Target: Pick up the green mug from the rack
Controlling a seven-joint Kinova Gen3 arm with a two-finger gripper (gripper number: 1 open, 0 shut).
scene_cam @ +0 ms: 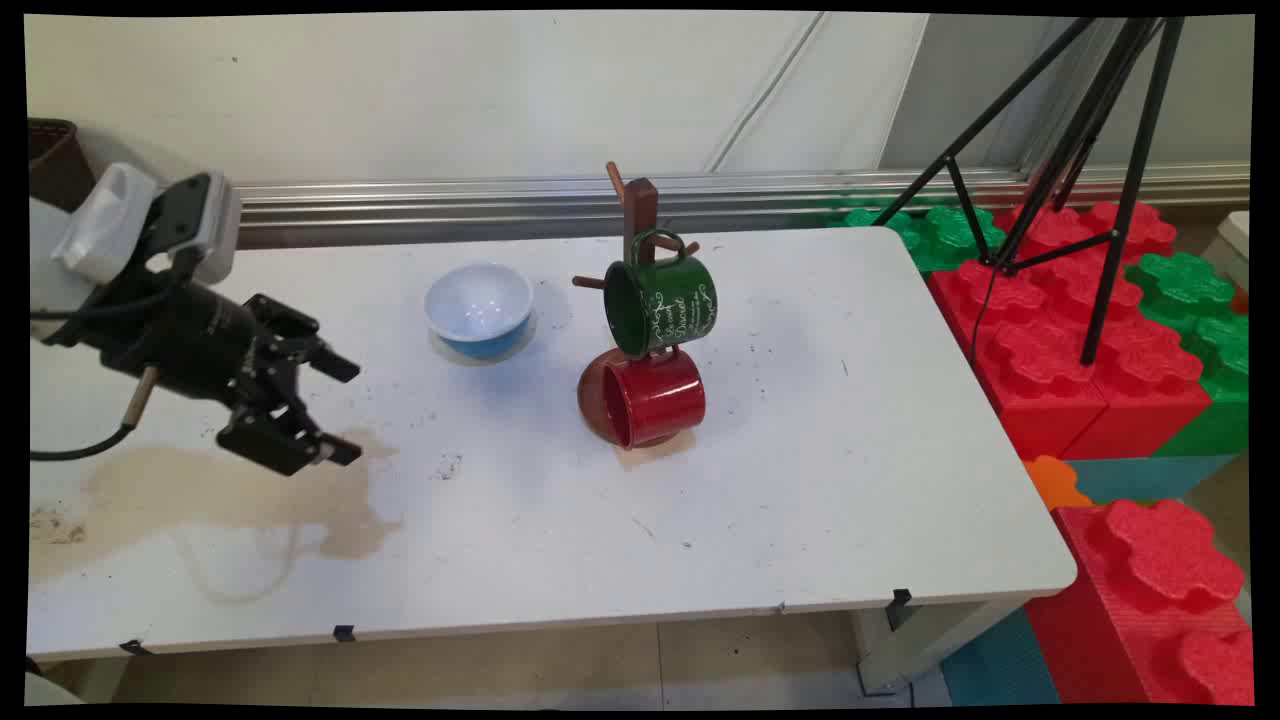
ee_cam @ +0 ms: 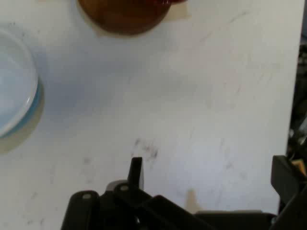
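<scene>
White table (scene_cam: 800, 500) takes up most of the main view, with a pale brown stain (scene_cam: 230, 495) spread over its left part and small dark specks scattered across the middle. To its right, off the tabletop, stand big red and green foam blocks (scene_cam: 1090, 330) with a black tripod (scene_cam: 1090, 150) planted on them. The black gripper (scene_cam: 340, 410) hangs over the table's left side, above the stain, pointing toward the middle of the table; its two fingers stand wide apart and nothing is between them. In the hand view one finger (ee_cam: 135, 172) rises left of centre and the other sits at the right edge, with bare tabletop (ee_cam: 201, 96) ahead. Near the table's middle stands a wooden mug tree (scene_cam: 638, 215) on a round brown base (ee_cam: 124, 17). A green mug (scene_cam: 662, 303) with white lettering hangs on it, and a red mug (scene_cam: 655, 396) hangs just below, close over the base. Left of the tree, apart from it, sits a blue bowl (scene_cam: 479, 308) with a white inside, the thing nearest the gripper though still well apart from it
</scene>
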